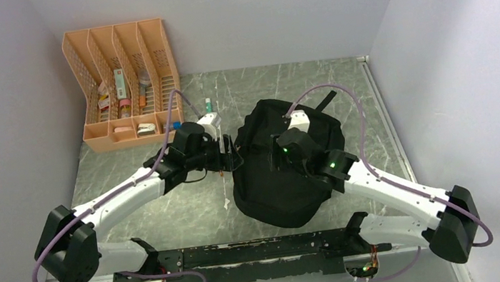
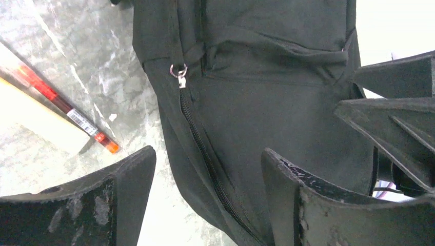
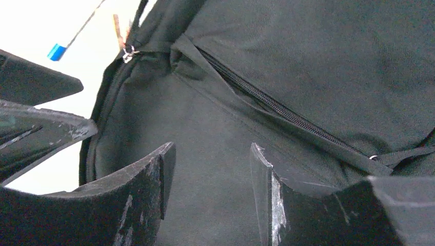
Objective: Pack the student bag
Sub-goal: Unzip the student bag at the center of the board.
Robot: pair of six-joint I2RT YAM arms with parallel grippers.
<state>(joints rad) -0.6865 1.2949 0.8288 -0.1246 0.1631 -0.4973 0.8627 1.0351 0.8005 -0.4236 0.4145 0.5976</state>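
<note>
Top external view: I have both arms converging on the student bag [image 1: 287, 172], which lies mid-table slightly right of centre.

The marbled grey table [image 1: 170, 215] is hemmed by pale walls on three sides, with bare surface left of the bag and in front of it. The left gripper [image 2: 208, 159] stands at the bag's left edge, jaws wide apart and holding nothing. The right gripper [image 3: 213, 154] hovers over the bag's top, jaws parted and also empty. The bag is soft, rounded black fabric, and its zipper [image 3: 287, 115] runs as a toothed line ending at a small metal pull [image 2: 179, 72]. A red pen [image 2: 66, 110] lies on the table just beside the bag. In the far left corner the orange mesh organiser [image 1: 126, 84] holds small packets and tubes in its slots; I cannot make them out.
</note>
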